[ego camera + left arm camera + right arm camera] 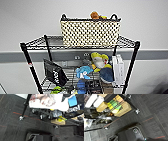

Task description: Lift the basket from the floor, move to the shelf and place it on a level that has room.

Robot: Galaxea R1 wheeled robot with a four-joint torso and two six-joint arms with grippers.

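On the near side, the floor (13, 125) of dark grey carpet tiles is seen from both wrist cameras, with a castor of the shelf (21, 117) resting on it and cardboard boxes (121, 108) stored on the lowest tier. No gripper can be made out in any view, so it cannot be told whether either one is released or clenched.

Farther off, the shelf (30, 62) stands against a pale wall (30, 17). Its middle tier is crowded: a black bag (55, 73) lies to the left, soft toys (100, 65) are heaped in the centre, and white boxes (118, 68) stand upright at the right.

Farthest and highest, the basket (90, 32) is seen sitting squarely on the top level (37, 42), upright, with an orange toy (95, 15) showing above its dark rim. Nothing is seen touching the basket, and both wrist cameras look down at the carpet near the foot of the shelf, so the arms are judged to be well below it.

The placing step is judged to be done or all but done. What remains would call only for the arms to be kept clear of the posts so that the basket is not disturbed.
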